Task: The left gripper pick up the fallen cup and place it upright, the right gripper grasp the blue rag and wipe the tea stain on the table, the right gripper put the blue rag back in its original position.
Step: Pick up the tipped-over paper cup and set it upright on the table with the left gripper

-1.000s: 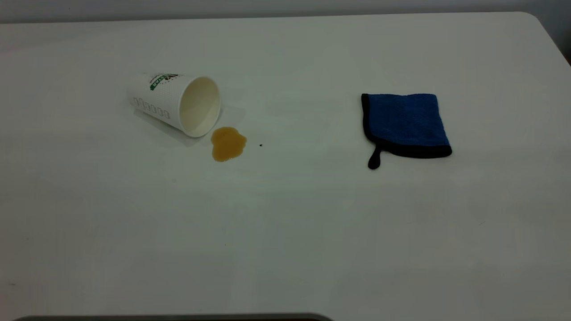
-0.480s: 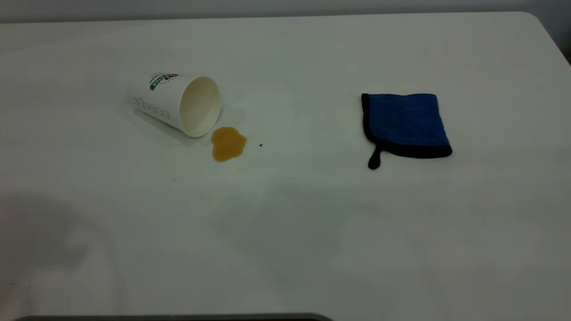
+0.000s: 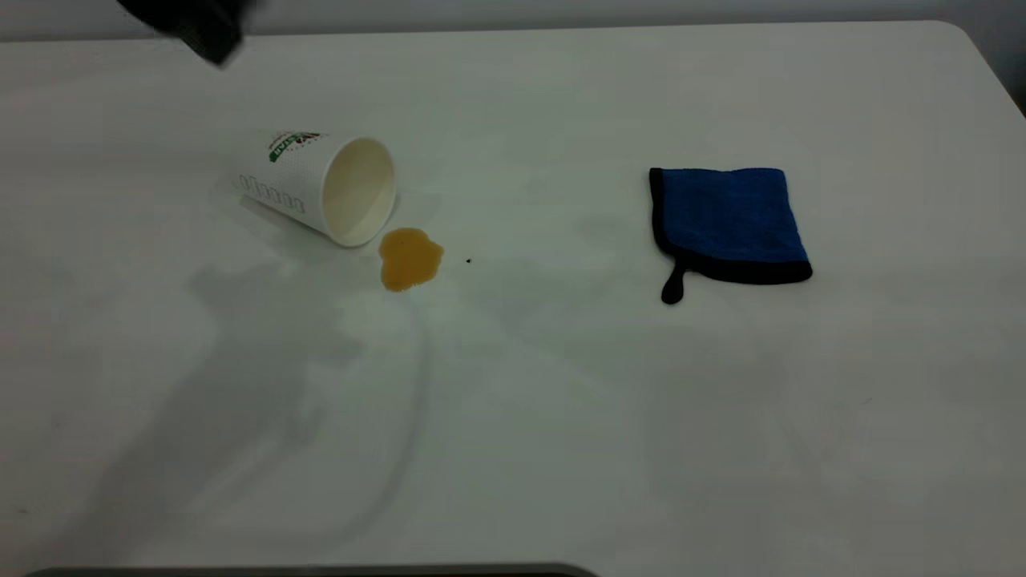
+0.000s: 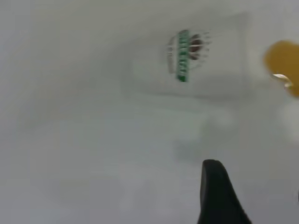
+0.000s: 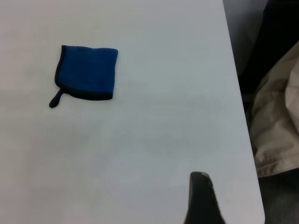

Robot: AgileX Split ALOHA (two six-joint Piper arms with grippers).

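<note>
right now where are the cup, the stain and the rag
cup (image 3: 290, 178), exterior view, on its side wall
stain (image 3: 409, 258), exterior view, middle of the puddle
rag (image 3: 729, 218), exterior view, middle of the blue cloth

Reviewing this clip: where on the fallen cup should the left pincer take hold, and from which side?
Probably the fallen cup at mid-body, from above, one finger on each side wall. It lies on its side, mouth toward the tea stain, so the round wall is free there and stays clear of the liquid.

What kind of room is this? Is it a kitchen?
Probably not a kitchen; more likely a robot test bench. There is just a plain white table with a tipped paper cup, a small tea spill and a blue rag laid out, and a black robot arm reaching in at the top.
</note>
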